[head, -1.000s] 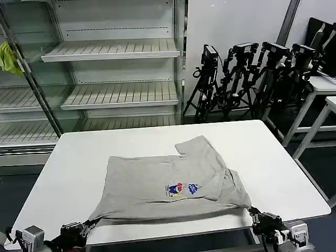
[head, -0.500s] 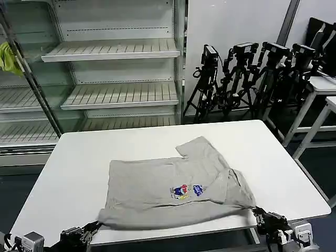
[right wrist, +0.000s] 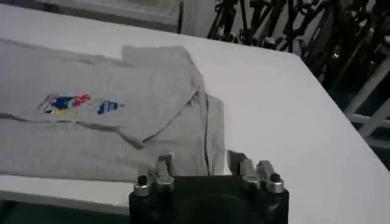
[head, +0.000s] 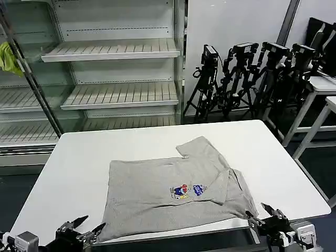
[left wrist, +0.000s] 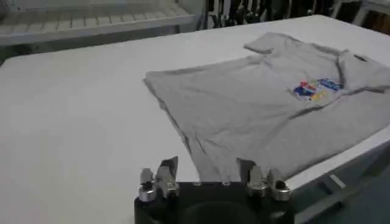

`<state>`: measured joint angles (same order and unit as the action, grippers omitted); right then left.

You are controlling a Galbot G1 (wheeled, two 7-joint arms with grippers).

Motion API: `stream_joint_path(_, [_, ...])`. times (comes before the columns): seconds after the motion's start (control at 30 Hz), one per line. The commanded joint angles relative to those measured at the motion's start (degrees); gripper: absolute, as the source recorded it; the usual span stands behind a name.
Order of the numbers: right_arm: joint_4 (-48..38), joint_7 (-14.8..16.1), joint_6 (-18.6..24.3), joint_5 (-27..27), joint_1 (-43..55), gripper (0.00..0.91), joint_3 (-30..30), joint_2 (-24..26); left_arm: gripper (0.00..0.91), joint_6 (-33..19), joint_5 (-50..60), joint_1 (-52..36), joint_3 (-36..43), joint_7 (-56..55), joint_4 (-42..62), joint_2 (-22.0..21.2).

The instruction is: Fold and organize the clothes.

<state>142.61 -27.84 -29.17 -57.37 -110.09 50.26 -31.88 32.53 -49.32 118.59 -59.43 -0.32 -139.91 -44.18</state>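
Head view has my left gripper point(head: 81, 229) and right gripper point(head: 266, 215) at the near edge of the white table point(head: 79, 157), both with fingers spread and holding nothing. A second ago each was pinched on a near corner of the grey T-shirt point(head: 157, 194), and the cloth was being drawn toward me; now both corners are let go and the hem lies flat along the table's near edge. I judge the pull-and-smooth step done, with the next fold yet to be made. The shirt lies print point(head: 186, 190) up on the near middle of the table, its right side already folded over in a flap, one sleeve point(head: 197, 149) pointing toward the far side. Beyond the table stand bare shelves point(head: 113, 50) on the far left, a yellow-green cloth point(head: 8, 58) hanging at their left end, and a cluster of tripods point(head: 247, 79) on the far right. None of that crowds the work.
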Motion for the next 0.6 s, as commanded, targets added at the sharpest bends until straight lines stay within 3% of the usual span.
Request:
stream_joint_path(0.03, [-3.3, 3.0, -0.1, -3.7, 14.7, 0.907, 0.7, 0.7, 0.907, 0.2, -7.1, -18.1, -1.3, 0.7, 6.2, 4.6])
stream_joint_path(0.2, [-11.6, 7.0, -0.2, -5.1, 29.0, 0.907, -8.4, 2.7, 0.907, 0.5, -9.4, -24.3, 3.1, 0.8, 12.4, 10.2])
stream_joint_path(0.3, [-20.1, 10.0, -0.3, -5.3, 42.6, 0.907, -17.6, 3.8, 0.907, 0.5, -10.1, -31.4, 10.1, 0.7, 18.1, 13.3])
stream_joint_path(0.47, [-32.9, 12.7, -0.7, -5.8, 64.2, 0.907, -35.8, -0.5, 0.907, 0.6, -10.1, -48.4, 24.6, -0.5, 26.5, 11.9])
stream_joint_path(0.6, [-42.0, 13.7, -1.7, -5.7, 75.5, 0.907, -44.0, -6.5, 0.907, 0.6, -11.6, -55.3, 30.4, -1.2, 30.8, 9.9])
